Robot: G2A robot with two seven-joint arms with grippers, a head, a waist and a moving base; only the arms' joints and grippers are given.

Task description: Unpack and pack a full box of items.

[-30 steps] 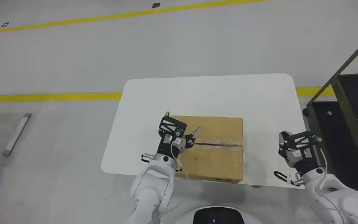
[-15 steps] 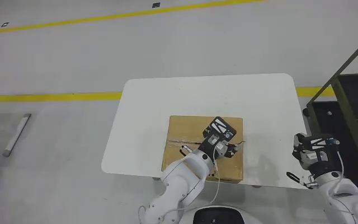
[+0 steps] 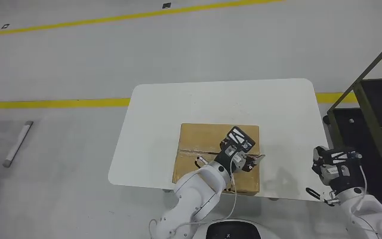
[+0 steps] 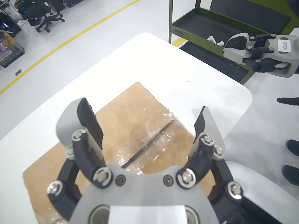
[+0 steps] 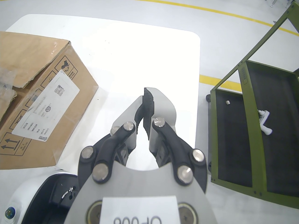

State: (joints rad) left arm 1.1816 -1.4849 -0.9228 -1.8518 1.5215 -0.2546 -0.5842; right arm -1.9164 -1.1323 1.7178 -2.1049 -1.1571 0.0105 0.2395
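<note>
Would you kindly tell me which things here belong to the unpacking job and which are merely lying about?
Job: cardboard box on the table; left gripper, open above it; right gripper, shut.
Lying about: green cart; white item on its shelf; grey bar on floor.

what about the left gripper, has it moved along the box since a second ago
Yes. The left gripper went from the cardboard box's left end to its right end, along the taped seam.

The brown cardboard box [image 3: 203, 137] looks matt and fibrous, its seam under crinkled glossy clear tape [image 4: 154, 138], on a smooth white worktop [image 3: 179, 107]; the left gripper's [image 4: 143, 103] grey metal fingers [image 4: 64, 122] carry rough black pads [image 4: 90, 115].
</note>
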